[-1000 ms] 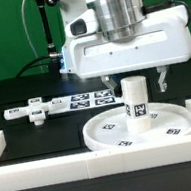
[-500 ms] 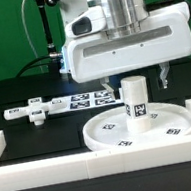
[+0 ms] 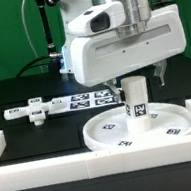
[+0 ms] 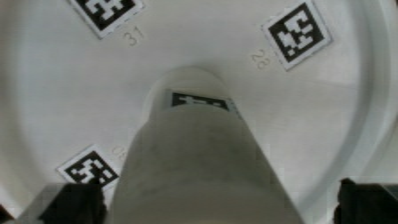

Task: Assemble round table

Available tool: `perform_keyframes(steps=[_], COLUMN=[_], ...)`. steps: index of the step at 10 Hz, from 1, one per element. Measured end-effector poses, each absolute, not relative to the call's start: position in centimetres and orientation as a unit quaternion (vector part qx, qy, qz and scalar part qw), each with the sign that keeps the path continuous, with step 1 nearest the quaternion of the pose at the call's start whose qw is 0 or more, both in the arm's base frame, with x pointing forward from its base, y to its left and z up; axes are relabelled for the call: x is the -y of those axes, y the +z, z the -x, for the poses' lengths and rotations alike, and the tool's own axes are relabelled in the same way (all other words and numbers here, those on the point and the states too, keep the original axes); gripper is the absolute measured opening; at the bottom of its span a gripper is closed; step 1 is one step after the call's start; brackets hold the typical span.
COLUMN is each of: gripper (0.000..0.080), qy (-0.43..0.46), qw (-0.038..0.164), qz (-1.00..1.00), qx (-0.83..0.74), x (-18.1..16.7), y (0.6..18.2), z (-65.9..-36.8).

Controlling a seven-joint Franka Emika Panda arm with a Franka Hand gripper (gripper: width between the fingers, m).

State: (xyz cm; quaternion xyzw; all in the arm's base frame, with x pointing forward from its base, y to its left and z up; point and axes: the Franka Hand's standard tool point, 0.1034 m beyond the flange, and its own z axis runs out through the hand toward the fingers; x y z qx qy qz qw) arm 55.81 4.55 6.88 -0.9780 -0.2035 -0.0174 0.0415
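The large round rimmed disc (image 3: 110,133) lies flat on the black table. The short cylindrical post (image 3: 135,97) stands upright at its middle. My gripper (image 3: 136,80) hangs right over the post, open, with one finger on each side of the post's top and a gap to both. In the wrist view the post (image 4: 205,150) rises toward the camera from the tagged disc (image 4: 196,40). My gripper (image 4: 217,205) straddles it, and the dark fingertips (image 4: 71,203) stand clear of its sides. The flat cross-shaped base piece (image 3: 35,111) lies at the exterior view's left.
The marker board (image 3: 89,98) lies behind the disc. A long white border rail (image 3: 96,164) runs along the front, with raised ends at both sides. A dark stand rises at the back left.
My hand has turned about its vertical axis above the post. The post, disc and base piece have not moved.
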Motion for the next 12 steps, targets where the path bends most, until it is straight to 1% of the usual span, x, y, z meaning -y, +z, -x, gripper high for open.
perform_keyframes(steps=[2,4,5,6,9,10,12], gripper=[0.0649,0.0649,0.0649,0.0649,0.0649,0.0649,0.0649], qy=[-0.020,-0.016,-0.012,0.001,0.001,0.002,0.006], qw=[0.038,0.018,0.014,0.019,0.016,0.014,0.002], qz=[0.963,0.923,0.904,0.894,0.851,0.832,0.767], qx=[0.267,0.383,0.426,0.448,0.525,0.554,0.641], x=[-4.45,-4.58,-4.54,-4.52,-4.13,-4.04,-3.95], y=[6.89,6.90,6.93,6.85,6.85,6.86,6.94], z=[-55.84,-55.84,-55.83,-55.63,-55.73,-55.74,-55.90])
